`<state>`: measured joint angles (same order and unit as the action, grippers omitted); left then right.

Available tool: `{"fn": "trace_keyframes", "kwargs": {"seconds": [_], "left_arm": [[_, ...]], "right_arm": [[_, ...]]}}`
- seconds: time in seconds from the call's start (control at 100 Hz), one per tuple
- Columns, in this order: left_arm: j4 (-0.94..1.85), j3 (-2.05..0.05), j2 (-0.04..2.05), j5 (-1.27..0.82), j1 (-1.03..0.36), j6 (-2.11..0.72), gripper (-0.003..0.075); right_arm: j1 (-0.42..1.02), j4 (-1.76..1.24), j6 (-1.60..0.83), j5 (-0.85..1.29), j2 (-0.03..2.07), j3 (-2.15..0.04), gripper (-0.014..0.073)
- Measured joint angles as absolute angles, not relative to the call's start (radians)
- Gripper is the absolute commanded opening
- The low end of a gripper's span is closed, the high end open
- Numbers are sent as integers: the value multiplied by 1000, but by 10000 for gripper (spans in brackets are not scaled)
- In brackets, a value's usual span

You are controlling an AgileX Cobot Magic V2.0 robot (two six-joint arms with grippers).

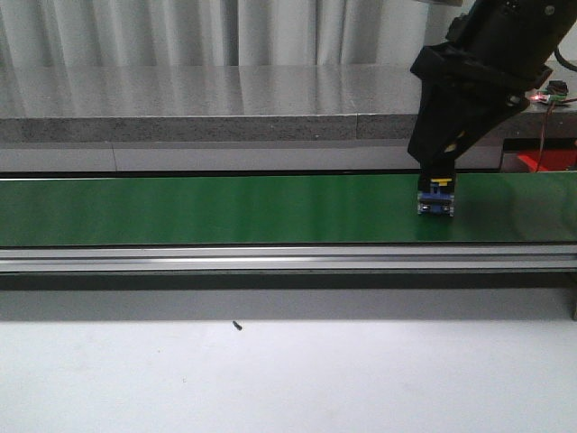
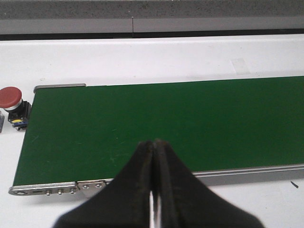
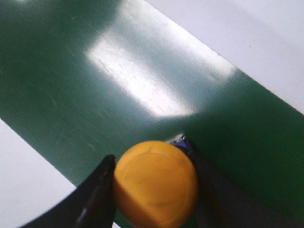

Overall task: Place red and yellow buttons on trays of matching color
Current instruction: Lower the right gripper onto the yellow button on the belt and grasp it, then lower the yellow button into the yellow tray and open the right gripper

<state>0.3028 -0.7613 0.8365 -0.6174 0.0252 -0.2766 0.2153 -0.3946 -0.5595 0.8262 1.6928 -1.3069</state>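
Note:
The yellow button (image 3: 156, 183), a round yellow cap on a blue base (image 1: 436, 202), stands on the green conveyor belt (image 1: 225, 209) toward its right end. My right gripper (image 3: 151, 159) is shut on it, one black finger on each side of the cap, reaching down from above (image 1: 437, 183). The red button (image 2: 10, 97) stands on the white table just off the belt's other end. My left gripper (image 2: 154, 143) hovers back in front of the belt, shut with nothing in it. No tray shows clearly.
The belt's aluminium rail (image 1: 270, 262) runs along its near side, with white table (image 1: 270, 379) in front. A grey raised ledge (image 1: 198, 117) lies behind. A red patch (image 1: 541, 161) shows at the far right behind the arm; I cannot tell what it is.

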Motion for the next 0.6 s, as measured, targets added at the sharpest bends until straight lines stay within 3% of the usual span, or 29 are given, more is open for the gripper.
{"fn": "trace_keyframes", "kwargs": {"seconds": [0.25, 0.6], "left_arm": [[303, -761, 837, -617, 25, -277, -20], [303, -761, 837, -617, 25, -277, -20]], "right_arm": [[177, -399, -552, 811, 1555, -1208, 111], [-60, -399, -502, 785, 1368, -1019, 111]]}}
